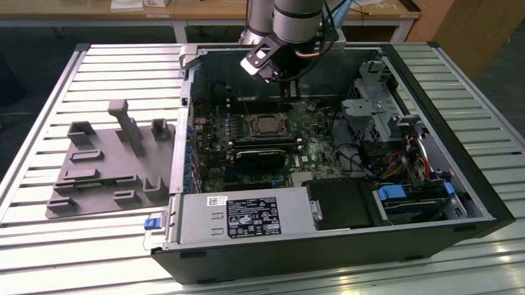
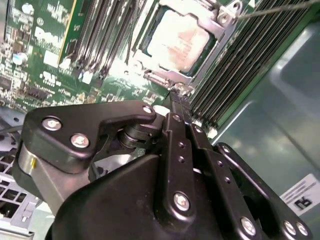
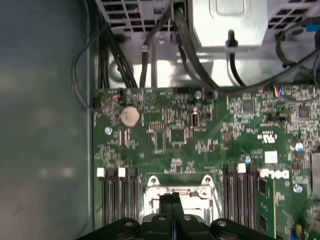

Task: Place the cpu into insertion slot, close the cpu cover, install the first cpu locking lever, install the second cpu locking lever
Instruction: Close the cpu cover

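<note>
The cpu [image 2: 178, 41] lies flat in the insertion slot on the green motherboard, its dull silver top showing. The cpu cover [image 2: 216, 37] lies down around the chip as a metal frame, and the slot's contacts are hidden beneath. A thin lever rod [image 2: 280, 7] runs out from the cover's corner. My gripper [image 2: 175, 100] is shut with nothing between its black fingers, its tips hovering just beside one edge of the socket. In the first wrist view the gripper [image 3: 171, 200] hangs over the socket frame [image 3: 152, 192]. In the exterior view the gripper [image 1: 288, 93] is above and behind the cpu [image 1: 267, 125].
The open computer case [image 1: 484, 203] lies on a slatted table. A black heatsink block [image 1: 262, 157] sits in front of the socket, the power supply [image 1: 238, 218] at the near wall, drive cages and cables [image 1: 382, 117] on the exterior view's right. A grey fixture plate [image 1: 94, 178] lies outside on the left.
</note>
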`<state>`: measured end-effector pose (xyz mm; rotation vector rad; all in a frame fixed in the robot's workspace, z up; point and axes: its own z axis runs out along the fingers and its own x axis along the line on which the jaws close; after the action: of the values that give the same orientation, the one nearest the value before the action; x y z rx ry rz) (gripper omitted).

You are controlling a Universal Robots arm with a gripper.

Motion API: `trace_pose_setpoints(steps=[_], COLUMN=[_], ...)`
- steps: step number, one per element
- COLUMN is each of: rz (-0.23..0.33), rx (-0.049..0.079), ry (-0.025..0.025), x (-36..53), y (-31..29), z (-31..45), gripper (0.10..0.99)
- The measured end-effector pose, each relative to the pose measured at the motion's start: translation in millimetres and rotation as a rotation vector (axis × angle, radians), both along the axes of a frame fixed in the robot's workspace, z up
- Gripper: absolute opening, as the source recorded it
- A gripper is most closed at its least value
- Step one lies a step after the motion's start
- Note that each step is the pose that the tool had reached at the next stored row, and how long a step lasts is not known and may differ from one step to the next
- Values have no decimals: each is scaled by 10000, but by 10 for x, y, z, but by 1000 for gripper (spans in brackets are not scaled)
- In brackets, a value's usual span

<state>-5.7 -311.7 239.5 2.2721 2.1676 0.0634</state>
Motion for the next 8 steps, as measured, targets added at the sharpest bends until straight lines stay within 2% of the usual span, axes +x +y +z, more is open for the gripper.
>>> trace_pose_setpoints(steps=[8], rz=[1], rx=[0], ry=[1], x=[-117], y=[0], z=[-20], gripper=[102])
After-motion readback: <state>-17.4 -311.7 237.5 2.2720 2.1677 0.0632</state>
